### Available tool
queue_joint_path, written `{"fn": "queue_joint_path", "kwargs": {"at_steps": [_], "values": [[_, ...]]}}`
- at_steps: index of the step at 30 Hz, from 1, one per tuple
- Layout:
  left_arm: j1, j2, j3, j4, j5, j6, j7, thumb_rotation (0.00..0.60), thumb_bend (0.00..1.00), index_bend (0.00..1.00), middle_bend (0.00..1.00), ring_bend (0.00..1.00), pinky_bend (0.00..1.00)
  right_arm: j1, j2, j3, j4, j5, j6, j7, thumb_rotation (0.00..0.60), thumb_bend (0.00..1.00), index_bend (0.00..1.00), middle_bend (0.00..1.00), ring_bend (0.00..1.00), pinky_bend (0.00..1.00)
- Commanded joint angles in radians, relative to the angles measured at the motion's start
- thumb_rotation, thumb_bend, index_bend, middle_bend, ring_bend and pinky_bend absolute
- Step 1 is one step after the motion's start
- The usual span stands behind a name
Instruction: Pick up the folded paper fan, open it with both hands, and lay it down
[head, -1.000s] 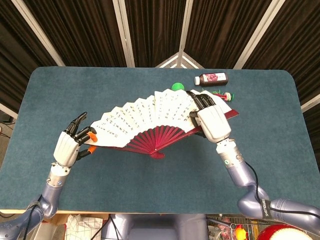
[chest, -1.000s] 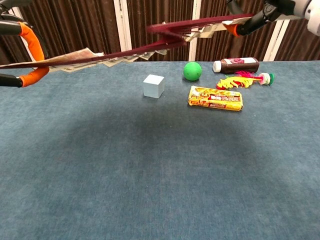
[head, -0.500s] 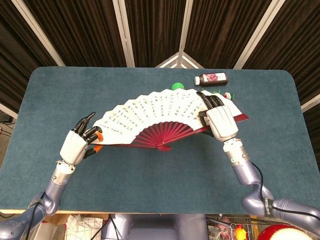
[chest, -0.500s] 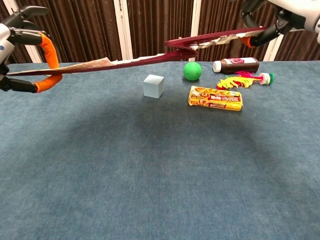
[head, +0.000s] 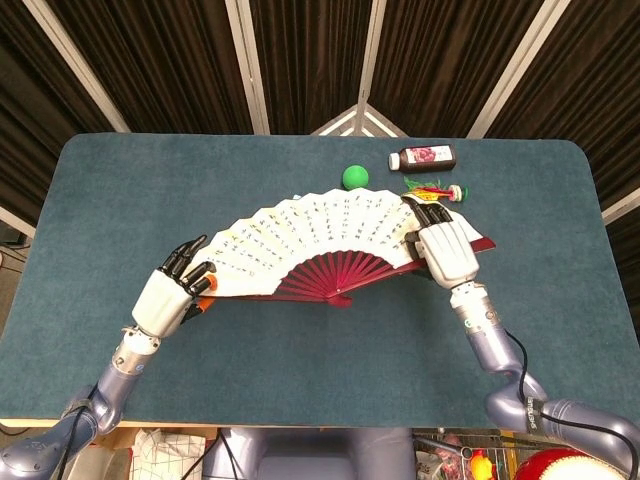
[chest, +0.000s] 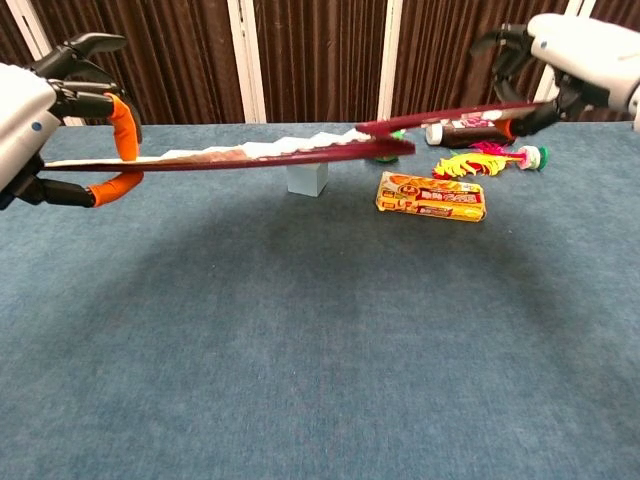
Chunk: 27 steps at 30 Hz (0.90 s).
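Note:
The paper fan (head: 315, 240) is spread wide open, white leaf with black writing and dark red ribs meeting at a pivot. It hangs flat above the table, seen edge-on as the fan (chest: 280, 158) in the chest view. My left hand (head: 172, 295) pinches its left end stick between orange-tipped fingers (chest: 122, 120). My right hand (head: 446, 250) grips the right end stick, and this right hand (chest: 575, 50) shows at the chest view's top right.
A green ball (head: 354, 176), a dark bottle (head: 421, 157) and a feathered shuttlecock toy (head: 438, 189) lie at the back right. A grey cube (chest: 307, 177) and a yellow packet (chest: 431, 196) sit under the fan on the blue table (head: 300, 350).
Both hands have carried the open fan lower and toward the right. The fan now lies flatter and closer to the table.

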Motion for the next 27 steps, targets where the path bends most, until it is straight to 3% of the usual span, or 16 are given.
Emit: {"fn": "queue_joint_path", "kwargs": {"at_steps": [1, 3, 4, 7, 19, 27], "values": [[0.0, -0.001, 0.009, -0.001, 0.003, -0.005, 0.001, 0.6, 0.47, 0.5, 0.36, 0.06, 0.19, -0.004, -0.003, -0.016, 0.003, 0.024, -0.045, 0.005, 0.6, 0.47, 0.46, 0.13, 0.15, 0.15], [0.002, 0.005, 0.023, -0.007, 0.007, -0.023, -0.005, 0.6, 0.47, 0.35, 0.25, 0.02, 0.15, -0.003, 0.011, -0.021, -0.019, 0.05, -0.086, 0.001, 0.6, 0.46, 0.29, 0.11, 0.14, 0.13], [0.002, 0.009, 0.031, -0.012, 0.01, -0.036, -0.007, 0.6, 0.48, 0.25, 0.17, 0.0, 0.12, -0.002, 0.019, -0.021, -0.029, 0.06, -0.1, -0.004, 0.6, 0.44, 0.24, 0.1, 0.13, 0.12], [-0.001, 0.025, 0.056, -0.038, 0.022, -0.068, -0.021, 0.6, 0.48, 0.14, 0.03, 0.0, 0.09, 0.002, 0.034, -0.027, -0.043, 0.071, -0.118, -0.053, 0.6, 0.36, 0.15, 0.09, 0.13, 0.12], [0.013, 0.088, 0.082, -0.177, 0.029, -0.089, -0.017, 0.6, 0.48, 0.11, 0.0, 0.0, 0.06, 0.0, 0.027, -0.01, -0.066, 0.099, -0.089, -0.149, 0.6, 0.32, 0.08, 0.08, 0.13, 0.12], [0.038, 0.155, 0.083, -0.307, 0.031, -0.078, 0.062, 0.6, 0.48, 0.11, 0.0, 0.0, 0.05, -0.014, 0.036, 0.009, -0.049, 0.141, -0.062, -0.204, 0.6, 0.32, 0.08, 0.08, 0.13, 0.12]]}}
